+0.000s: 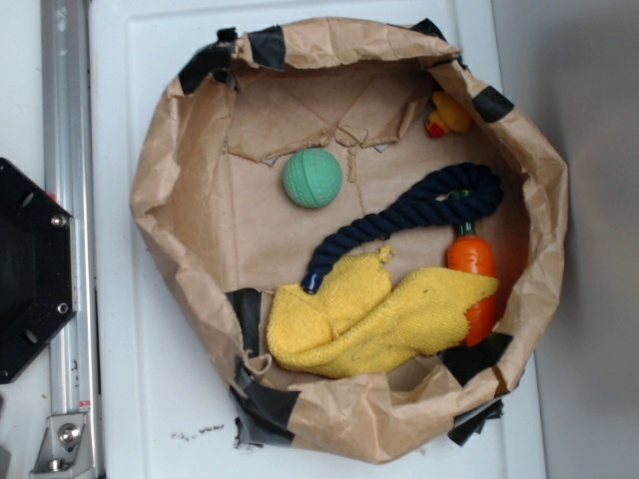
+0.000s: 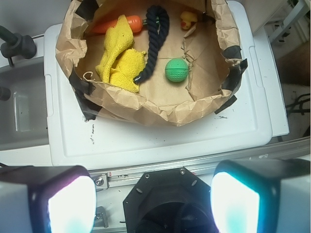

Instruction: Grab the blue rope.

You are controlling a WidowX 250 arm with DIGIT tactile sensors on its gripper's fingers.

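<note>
The blue rope (image 1: 399,216) is a thick navy twisted cord bent in a loop, lying inside a crumpled brown paper bag (image 1: 180,160). One end of it rests against the yellow cloth (image 1: 379,314), and its loop curls over the green top of the orange carrot toy (image 1: 471,261). The wrist view shows the rope (image 2: 154,39) far ahead, at the top of the picture. My gripper (image 2: 153,201) is open, its two glowing pads wide apart above the black robot base, well short of the bag. The exterior view does not show the gripper.
A green ball (image 1: 313,178) lies in the bag left of the rope. A small yellow duck (image 1: 448,115) sits at the bag's far rim. The bag stands on a white plastic lid (image 1: 150,389). A metal rail (image 1: 62,200) and the black base plate (image 1: 30,269) lie beside it.
</note>
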